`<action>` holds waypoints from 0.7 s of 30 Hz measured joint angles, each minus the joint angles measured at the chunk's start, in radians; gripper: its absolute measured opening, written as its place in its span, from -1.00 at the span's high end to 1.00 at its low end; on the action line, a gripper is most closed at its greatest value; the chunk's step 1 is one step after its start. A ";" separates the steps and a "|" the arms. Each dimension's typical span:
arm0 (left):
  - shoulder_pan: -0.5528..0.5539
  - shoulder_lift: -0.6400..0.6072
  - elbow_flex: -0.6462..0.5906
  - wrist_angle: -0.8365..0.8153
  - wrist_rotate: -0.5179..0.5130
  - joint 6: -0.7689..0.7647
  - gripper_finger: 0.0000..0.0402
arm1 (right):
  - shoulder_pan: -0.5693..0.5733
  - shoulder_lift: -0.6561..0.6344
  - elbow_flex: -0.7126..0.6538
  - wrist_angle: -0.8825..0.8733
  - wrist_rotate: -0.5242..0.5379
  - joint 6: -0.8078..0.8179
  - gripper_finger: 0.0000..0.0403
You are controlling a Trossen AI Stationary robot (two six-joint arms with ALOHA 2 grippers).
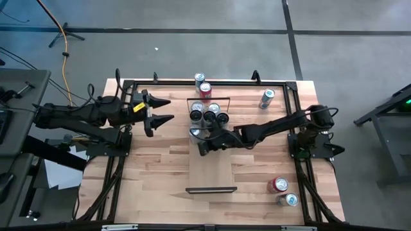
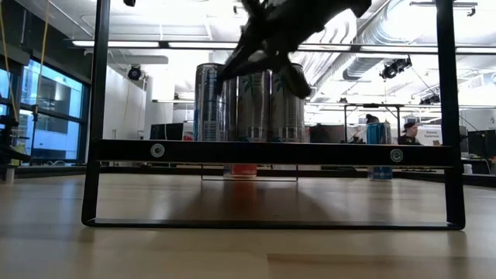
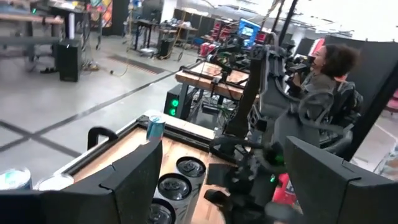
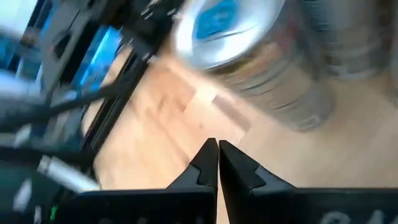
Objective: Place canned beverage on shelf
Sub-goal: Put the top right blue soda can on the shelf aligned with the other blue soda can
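The shelf [image 1: 212,170] is a narrow pale plank lying along the table's middle, with a black rail [image 2: 271,153] at each short end. Several silver cans [image 1: 209,117] stand upright on its far end [image 2: 252,105]. My right gripper [image 1: 202,149] is shut and slants down just on the near side of those cans. In its wrist view the fingertips [image 4: 217,152] hover over bare wood, with a blurred can [image 4: 236,37] beyond them. My left gripper [image 1: 168,110] is held level and open to the left of the cans, nothing between its fingers [image 3: 217,177].
Two cans [image 1: 203,84] stand at the table's far edge, one [image 1: 266,98] at the far right, and two more [image 1: 284,191] at the near right. A black frame [image 1: 128,83] borders the table. A person [image 3: 329,68] is in the room behind the right arm.
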 joint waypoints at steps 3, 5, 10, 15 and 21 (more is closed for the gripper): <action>0.000 -0.009 0.000 0.002 0.014 0.025 -0.46 | 0.003 -0.053 0.000 -0.052 -0.030 -0.115 1.00; 0.000 -0.014 0.000 0.006 0.015 0.025 -0.46 | 0.005 -0.101 0.000 -0.103 -0.030 -0.184 1.00; 0.000 -0.016 0.000 0.007 0.015 0.025 -0.46 | 0.004 -0.245 0.000 -0.276 0.005 -0.363 1.00; 0.000 -0.015 0.000 0.007 0.015 0.025 -0.46 | 0.004 -0.377 0.000 -0.467 0.088 -0.462 1.00; 0.000 -0.014 0.000 0.005 0.015 0.025 -0.46 | 0.004 -0.485 -0.041 -0.591 0.145 -0.487 1.00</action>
